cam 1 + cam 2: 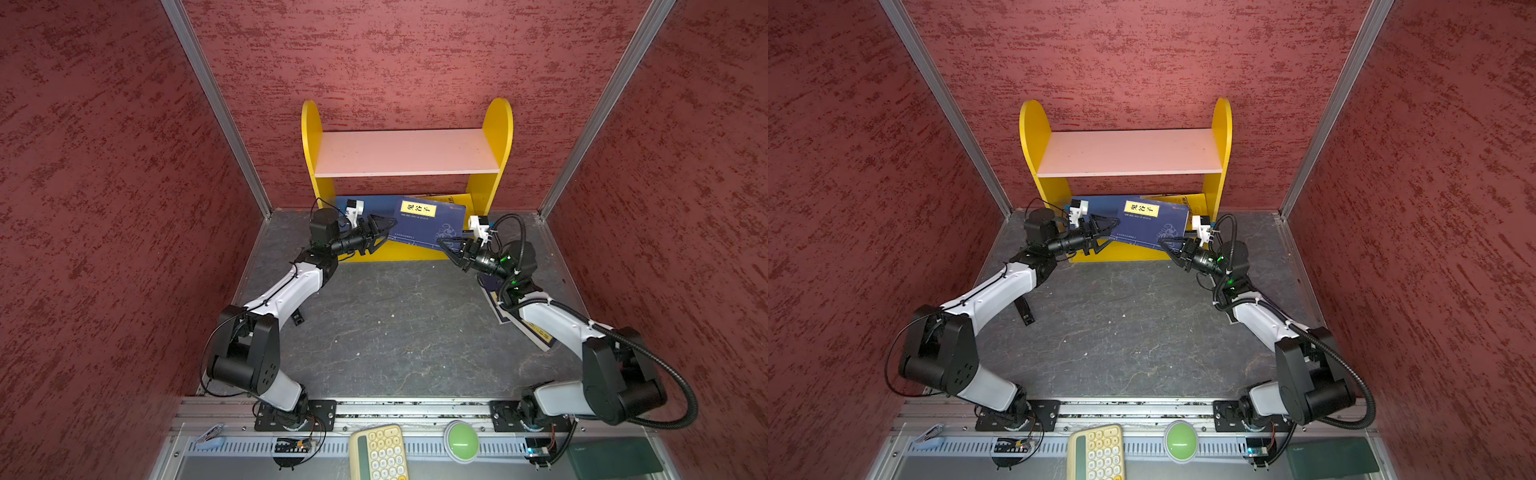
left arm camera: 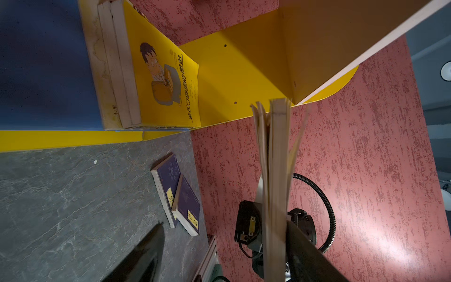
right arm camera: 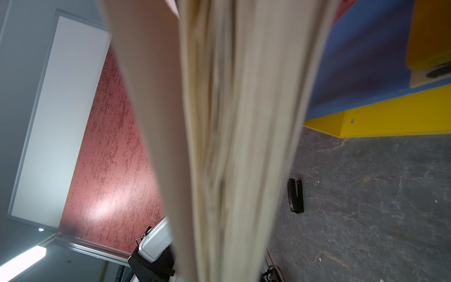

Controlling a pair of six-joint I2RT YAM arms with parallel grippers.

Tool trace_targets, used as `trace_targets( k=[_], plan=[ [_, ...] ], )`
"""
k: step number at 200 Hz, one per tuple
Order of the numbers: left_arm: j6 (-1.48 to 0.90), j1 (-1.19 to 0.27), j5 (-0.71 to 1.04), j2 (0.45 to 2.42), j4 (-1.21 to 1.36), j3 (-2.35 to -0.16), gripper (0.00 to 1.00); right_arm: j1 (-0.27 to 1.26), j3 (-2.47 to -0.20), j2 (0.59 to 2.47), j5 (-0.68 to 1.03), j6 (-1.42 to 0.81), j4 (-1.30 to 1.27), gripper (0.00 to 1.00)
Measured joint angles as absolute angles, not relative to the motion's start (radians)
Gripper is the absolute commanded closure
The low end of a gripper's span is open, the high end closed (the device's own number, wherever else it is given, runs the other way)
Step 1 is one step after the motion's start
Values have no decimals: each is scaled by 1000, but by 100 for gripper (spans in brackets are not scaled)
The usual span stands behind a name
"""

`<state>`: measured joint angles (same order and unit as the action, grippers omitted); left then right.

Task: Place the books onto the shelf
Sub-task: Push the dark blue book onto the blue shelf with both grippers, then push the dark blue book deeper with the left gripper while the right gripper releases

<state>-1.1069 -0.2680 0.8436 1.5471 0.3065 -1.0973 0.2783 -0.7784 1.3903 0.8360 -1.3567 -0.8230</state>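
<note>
step in hand: seating the navy book (image 1: 424, 226) on the blue lower board (image 2: 44, 61) of the shelf (image 1: 496, 137); the book hangs tilted just in front of that board, above the yellow front base, label upward.

the right gripper (image 1: 446, 245) is clamped on the book's near right corner and carries it; the left gripper (image 1: 386, 229) stands with jaws wide apart at the book's left edge, one finger against the pages, gripping nothing.

we advise levelling the book first, then sliding it spine-first under the pink upper board (image 1: 405, 151); we would use the open left jaws as a guide only; release once the board bears the weight.

the book is a thin, limp paperback; its loose pages fan apart and may snag. the shelf is smooth painted wood, rigid, with rounded side tops. the yellow book (image 2: 166, 80) leans at the board's right end; two navy books (image 2: 178, 195) lie flat near the right edge of the dark, stone-patterned table (image 1: 395, 332).
</note>
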Motion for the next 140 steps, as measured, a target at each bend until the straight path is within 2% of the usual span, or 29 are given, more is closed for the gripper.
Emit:
trace_targets(
  k=[32, 51, 58, 70, 77, 86, 108, 116, 127, 140],
  plan=[
    [-1140, -271, 921, 1553, 337, -1103, 33, 278, -779, 1390, 856, -1348, -811, 90],
    [-1162, -276, 958, 1565, 364, -1113, 43, 278, -779, 1390, 868, -1348, -810, 90],
    [-1169, -278, 969, 1571, 373, -1119, 50, 278, -779, 1390, 871, -1348, -810, 90],
    [-1182, -282, 982, 1582, 387, -1128, 71, 278, -779, 1390, 874, -1348, -809, 89],
    [-1185, -287, 988, 1587, 393, -1131, 79, 278, -780, 1390, 876, -1347, -809, 87],
    [-1182, -293, 993, 1592, 401, -1133, 85, 278, -784, 1391, 878, -1345, -802, 86],
    [-1187, -299, 986, 1596, 410, -1135, 92, 274, -801, 1403, 872, -1339, -775, 81],
    [-1186, -299, 978, 1596, 410, -1135, 93, 273, -810, 1409, 865, -1336, -761, 71],
    [-1180, -299, 964, 1597, 410, -1135, 93, 271, -818, 1415, 844, -1325, -741, 65],
    [-1169, -303, 945, 1597, 409, -1135, 94, 268, -828, 1416, 807, -1311, -700, 48]
  ],
)
